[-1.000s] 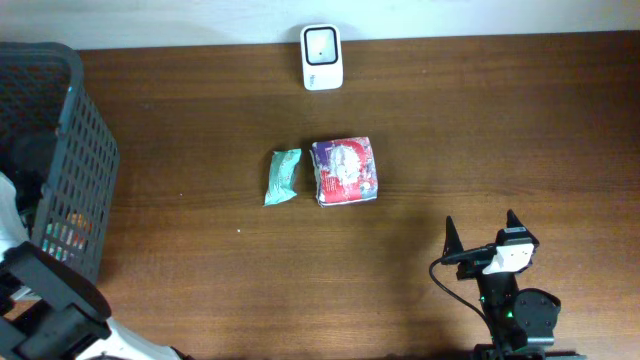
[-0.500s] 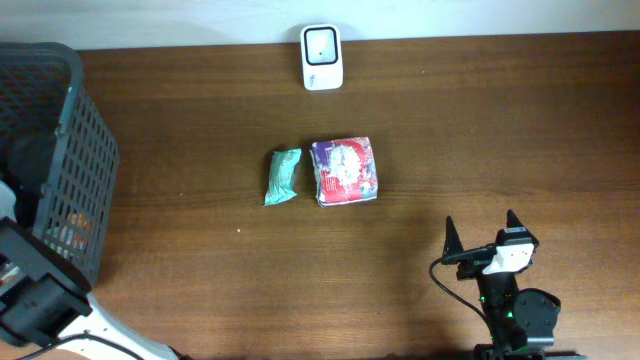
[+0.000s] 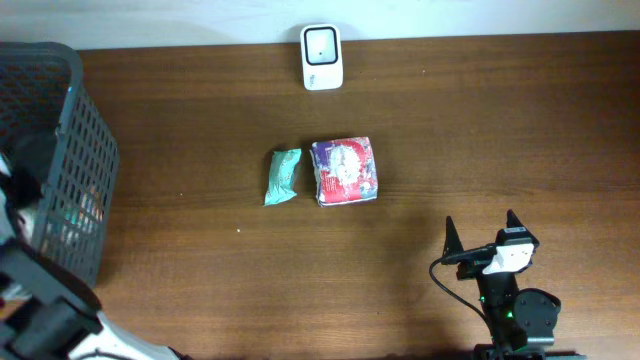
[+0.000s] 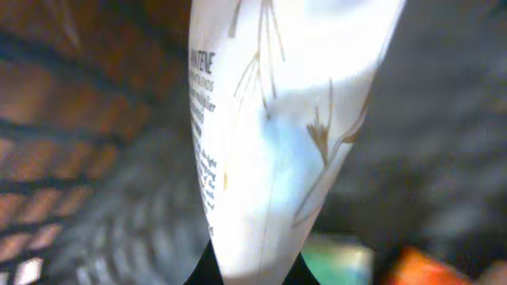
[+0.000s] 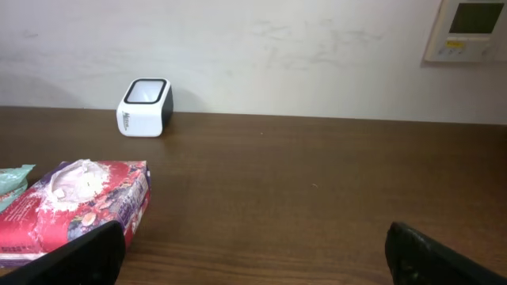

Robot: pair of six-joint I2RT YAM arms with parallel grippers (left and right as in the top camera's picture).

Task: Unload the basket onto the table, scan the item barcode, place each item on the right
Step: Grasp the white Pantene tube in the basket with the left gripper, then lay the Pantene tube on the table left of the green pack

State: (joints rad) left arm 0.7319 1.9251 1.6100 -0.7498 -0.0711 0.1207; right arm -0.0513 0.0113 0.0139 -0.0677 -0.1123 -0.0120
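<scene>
Early stage, by my reading: nothing is at the scanner yet, so lifting, carrying and presenting the barcode are all left to do.

At the far left, the left gripper [image 4: 252, 273] is down inside the basket [image 3: 75, 110], its jaws closed on the narrow end of a white tube [image 4: 269, 119]. That tube is probably the item to scan, and it is inside the basket, not yet out over the table [image 3: 500, 120]. In the middle of the table a green pouch [image 3: 283, 176] lies just beside a red pack [image 3: 344, 171], both untouched. Behind them, at the far edge, stands the scanner [image 3: 322, 44], well apart from the basket. At the right, the right gripper [image 3: 480, 228] sits parked near the front edge, jaws wide apart and holding nothing.

The overhead view gives the layout and the long way from basket to scanner, but the basket wall hides the grasp. Only the left wrist view shows the tube between the fingers, with printed text on it; it is blurred and I see no barcode on this face. The right wrist view shows the scanner's pale top window, the pack's crumpled top, and, alone of the views, a panel on the wall.
</scene>
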